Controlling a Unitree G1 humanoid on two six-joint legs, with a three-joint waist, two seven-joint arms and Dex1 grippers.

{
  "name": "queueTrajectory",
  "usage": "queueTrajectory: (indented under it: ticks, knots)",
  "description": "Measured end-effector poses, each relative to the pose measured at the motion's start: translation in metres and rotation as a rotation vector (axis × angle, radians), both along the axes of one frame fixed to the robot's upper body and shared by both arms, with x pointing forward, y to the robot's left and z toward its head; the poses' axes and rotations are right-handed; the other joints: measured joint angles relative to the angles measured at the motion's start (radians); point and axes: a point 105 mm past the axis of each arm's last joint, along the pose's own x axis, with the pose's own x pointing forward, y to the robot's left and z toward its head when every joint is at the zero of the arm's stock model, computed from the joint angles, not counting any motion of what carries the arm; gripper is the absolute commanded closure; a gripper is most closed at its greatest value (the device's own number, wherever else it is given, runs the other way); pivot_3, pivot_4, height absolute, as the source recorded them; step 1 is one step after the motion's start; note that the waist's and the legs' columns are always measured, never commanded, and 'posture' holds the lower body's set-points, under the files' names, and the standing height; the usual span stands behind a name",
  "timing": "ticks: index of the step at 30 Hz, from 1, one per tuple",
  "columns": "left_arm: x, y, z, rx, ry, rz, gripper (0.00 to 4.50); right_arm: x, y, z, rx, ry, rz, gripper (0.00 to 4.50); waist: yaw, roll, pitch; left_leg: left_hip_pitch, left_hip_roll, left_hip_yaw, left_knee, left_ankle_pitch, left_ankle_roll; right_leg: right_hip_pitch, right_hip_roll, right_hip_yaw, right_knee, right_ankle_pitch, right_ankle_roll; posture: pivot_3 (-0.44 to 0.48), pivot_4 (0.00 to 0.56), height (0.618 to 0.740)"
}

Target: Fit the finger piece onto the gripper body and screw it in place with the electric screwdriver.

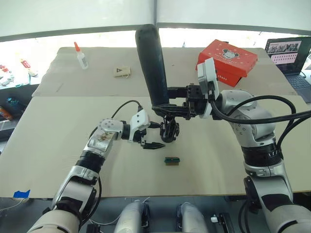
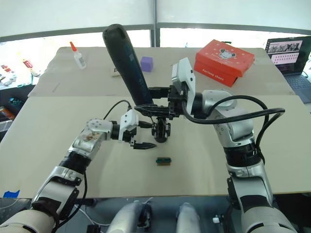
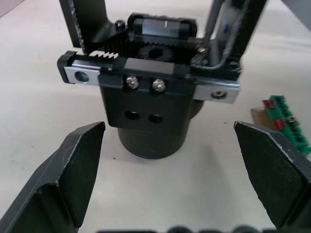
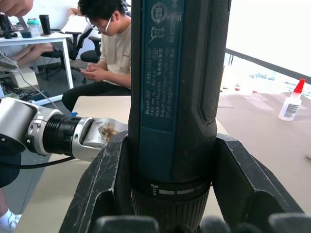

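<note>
The right hand (image 1: 167, 104) grips the electric screwdriver (image 1: 151, 63) firmly around its lower end, with the thick handle tilted up and to the far left. Its thin metal bit comes down onto the gripper body (image 1: 170, 130), which stands on its round base near the middle of the surface (image 1: 58, 145). In the left wrist view the bit (image 3: 210, 26) reaches the top frame of the gripper body (image 3: 150, 92) at 1 side.

The left hand (image 1: 156, 144) is open and holds nothing; it is moving just to the left of the gripper body, with its 2 fingers spread to both sides of it.

I judge that the screwing step is now in progress. I cannot tell if the finger piece is already seated
</note>
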Motion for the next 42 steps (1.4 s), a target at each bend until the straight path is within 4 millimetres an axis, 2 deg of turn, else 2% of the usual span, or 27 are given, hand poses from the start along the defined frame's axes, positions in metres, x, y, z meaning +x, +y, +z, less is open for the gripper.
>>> queueTrajectory:
  ticks: [13, 16, 19, 42]
  knots:
    - [0.010, -0.011, -0.015, 0.007, 0.034, 0.001, 0.00, 0.000, -0.005, -0.003, 0.022, 0.013, -0.010, 2.58, 0.003, 0.000, 0.000, 0.000, 0.000, 0.000, 0.001, 0.000, 0.000, 0.000, 0.000, 0.000, 0.000, 0.000, 0.000, 0.000, 0.150, 0.740]
    - [0.012, -0.014, -0.010, -0.006, 0.031, 0.000, 0.86, 0.000, -0.007, -0.003, 0.027, 0.012, -0.014, 2.58, 0.004, -0.001, 0.000, 0.000, 0.000, -0.001, 0.001, 0.000, 0.000, 0.001, 0.000, 0.000, 0.000, 0.000, 0.000, 0.000, 0.150, 0.740]
    - [0.011, -0.015, -0.010, -0.016, 0.038, -0.015, 2.19, -0.001, -0.007, -0.003, 0.032, 0.007, -0.015, 2.58, 0.004, -0.001, 0.000, 0.000, 0.000, -0.001, 0.001, 0.000, 0.000, 0.000, 0.000, 0.000, 0.000, 0.000, 0.000, 0.000, 0.150, 0.740]
    - [0.011, -0.017, -0.010, 0.001, 0.025, -0.025, 2.18, 0.001, -0.016, -0.008, 0.018, 0.063, -0.031, 2.58, 0.008, -0.003, -0.002, 0.000, 0.000, -0.001, 0.002, 0.000, 0.001, 0.001, 0.000, 0.000, 0.000, 0.000, 0.000, 0.000, 0.150, 0.740]
